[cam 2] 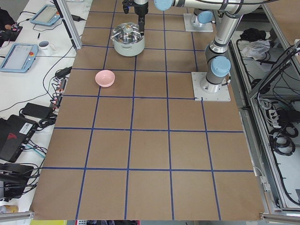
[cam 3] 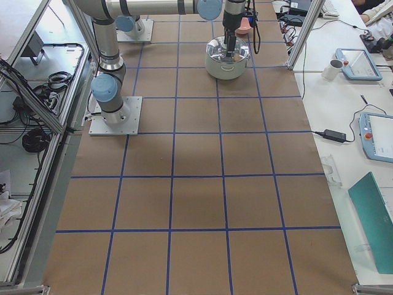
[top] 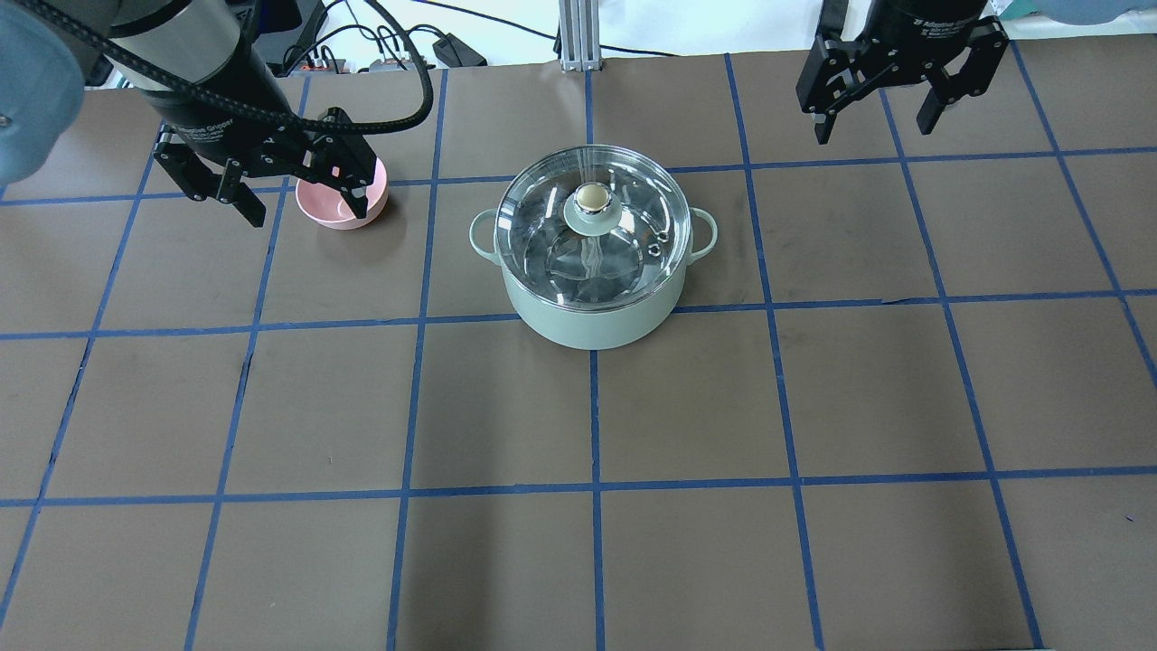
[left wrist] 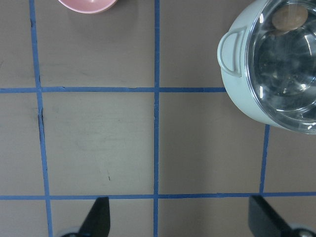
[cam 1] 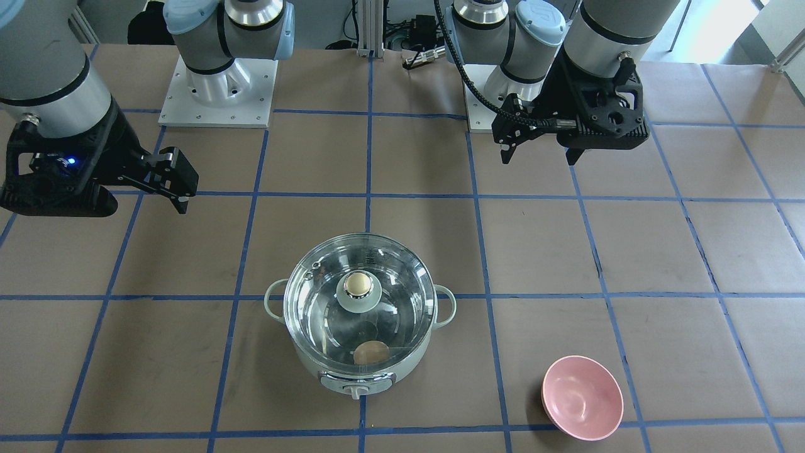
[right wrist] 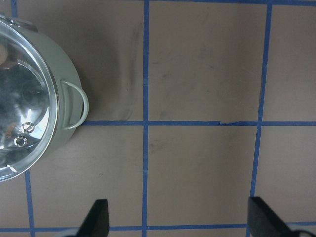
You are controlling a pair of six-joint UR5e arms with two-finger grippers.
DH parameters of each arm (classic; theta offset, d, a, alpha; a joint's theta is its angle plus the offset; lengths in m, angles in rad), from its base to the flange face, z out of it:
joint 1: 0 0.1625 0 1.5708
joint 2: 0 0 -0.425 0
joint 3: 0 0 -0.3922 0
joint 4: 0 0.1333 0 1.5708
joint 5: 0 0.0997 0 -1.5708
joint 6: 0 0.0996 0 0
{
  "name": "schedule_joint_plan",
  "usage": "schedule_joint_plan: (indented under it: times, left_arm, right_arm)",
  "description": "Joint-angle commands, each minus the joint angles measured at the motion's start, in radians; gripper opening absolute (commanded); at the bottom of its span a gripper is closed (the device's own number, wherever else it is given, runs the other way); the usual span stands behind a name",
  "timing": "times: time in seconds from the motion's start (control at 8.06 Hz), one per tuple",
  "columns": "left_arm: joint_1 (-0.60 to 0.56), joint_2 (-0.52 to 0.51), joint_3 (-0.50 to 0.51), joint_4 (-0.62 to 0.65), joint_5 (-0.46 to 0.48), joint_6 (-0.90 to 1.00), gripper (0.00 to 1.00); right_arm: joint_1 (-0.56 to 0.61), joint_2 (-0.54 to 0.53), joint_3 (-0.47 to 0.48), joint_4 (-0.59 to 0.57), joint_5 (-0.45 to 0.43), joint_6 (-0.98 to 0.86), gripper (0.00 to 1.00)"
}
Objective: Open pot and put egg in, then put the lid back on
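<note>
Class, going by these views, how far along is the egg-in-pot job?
It looks finished. The egg lies inside the pot, seen through the glass lid, which sits on the rim. Nothing is in hand: the left hand and right hand are open, clear of the pot. Nothing appears left.

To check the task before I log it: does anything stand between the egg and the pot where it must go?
Nothing visible does. The egg already lies inside the pot, seen through the glass lid, which sits closed on it. The left gripper and the right gripper both hang open, away from the pot.
</note>
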Motion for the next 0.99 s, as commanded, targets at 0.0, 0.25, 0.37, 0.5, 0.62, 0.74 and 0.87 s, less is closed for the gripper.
schedule_joint_plan:
  times: [0.0, 0.25, 0.37, 0.5, 0.62, 0.74, 0.87]
  left_arm:
    - [0.0, 0.0, 0.0, -0.002, 0.0, 0.0, 1.0]
    - [0.0, 0.0, 0.0, -0.002, 0.0, 0.0, 1.0]
    - [0.0, 0.0, 0.0, -0.002, 0.0, 0.0, 1.0]
    - [0.0, 0.0, 0.0, -0.002, 0.0, 0.0, 1.0]
    - [0.0, 0.0, 0.0, -0.002, 0.0, 0.0, 1.0]
    - [0.0, 0.0, 0.0, -0.002, 0.0, 0.0, 1.0]
    - [0.0, 0.0, 0.0, 0.001, 0.0, 0.0, 1.0]
  right_arm:
    - [-0.008, -0.024, 0.047, 0.002, -0.011, -0.011, 1.0]
    - [-0.008, -0.025, 0.06, -0.003, -0.01, -0.013, 1.0]
    - [-0.008, -0.024, 0.061, -0.003, -0.008, -0.013, 1.0]
    - [-0.008, -0.024, 0.061, -0.008, -0.008, -0.013, 1.0]
    - [-0.008, -0.024, 0.061, -0.011, -0.008, -0.013, 1.0]
    - [-0.008, -0.025, 0.061, -0.009, -0.01, -0.013, 1.0]
    - [-0.008, -0.025, 0.061, -0.009, -0.011, -0.013, 1.0]
